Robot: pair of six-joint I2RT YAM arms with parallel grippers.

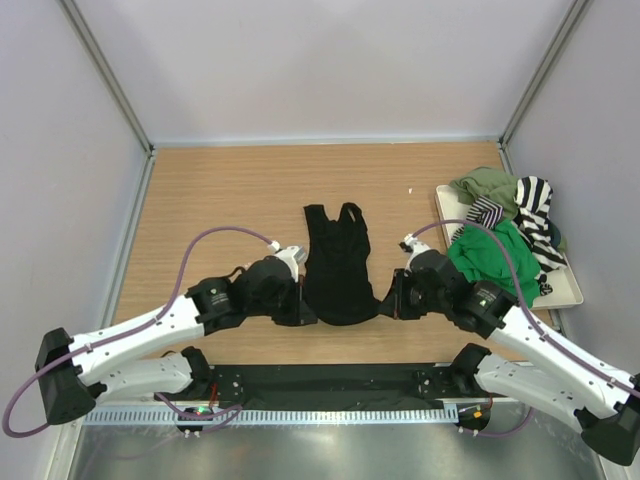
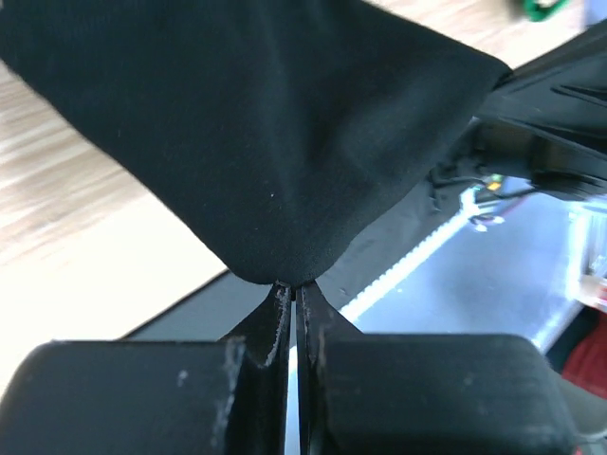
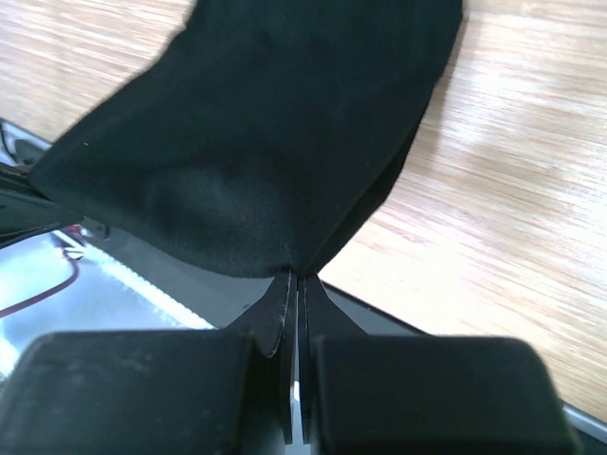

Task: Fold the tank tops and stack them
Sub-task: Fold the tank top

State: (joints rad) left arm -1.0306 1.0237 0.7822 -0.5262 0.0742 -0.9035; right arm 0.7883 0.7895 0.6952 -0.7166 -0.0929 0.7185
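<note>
Top external: black top (image 1: pixel 337 270) at frame centre, hem end held up off the table (image 1: pixel 220 200), straps toward the upper edge, hem toward the lower edge. Left gripper (image 1: pixel 305 315) at the hem's lower-left corner, right gripper (image 1: pixel 385 305) at the lower-right corner, both well above the wood and touching the cloth. Hem slightly bowed between the two. At right of frame, tray (image 1: pixel 572 292) against the side wall, holding a heap: green top (image 1: pixel 490 255) in the lower part, close to the right arm; olive top (image 1: pixel 487 183) at the upper end; striped top (image 1: pixel 535 205) along the right side, partly over the green one. Tray beside black top, not touching it.

Left wrist: jaws together, clamped on a pinch of black top (image 2: pixel 266 123) at left gripper (image 2: pixel 292 289) in lower centre, with only a thin slit of light between the fingers. Cloth fanning up and out from the pinch, filling most of the upper half of frame. Pale wood at left; dark table edge and a bright strip toward lower right; right arm's black body at upper right; a sliver of green in the top right corner.

Right wrist: jaws likewise pressed shut on black top (image 3: pixel 266 142) at right gripper (image 3: pixel 296 280), lower centre. Cloth rising in a fan toward upper centre, a fold running down its right side. Wood at right and upper left; dark edge and shiny metal at lower left.
</note>
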